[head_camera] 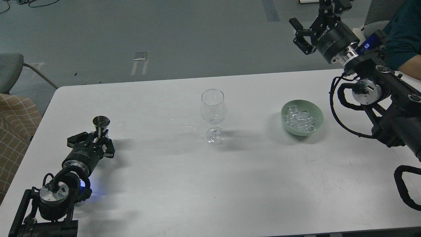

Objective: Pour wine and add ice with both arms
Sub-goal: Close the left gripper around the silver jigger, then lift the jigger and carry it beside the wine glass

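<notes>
An empty clear wine glass point(213, 108) stands upright at the table's middle. A pale green bowl point(317, 122) to its right holds several small clear ice cubes point(301, 119). My left gripper point(97, 138) lies low on the table at the left, its fingers closed around the lower part of a small metal jigger point(100, 122) that stands upright. My right gripper point(304, 31) is raised high beyond the table's far right edge, fingers spread and empty, well above and behind the bowl.
The white table point(184, 184) has bare surface in front of the glass and bowl. A person's teal-sleeved arm point(403, 36) is at the far right by my right arm. A checked chair point(14, 125) stands past the table's left edge.
</notes>
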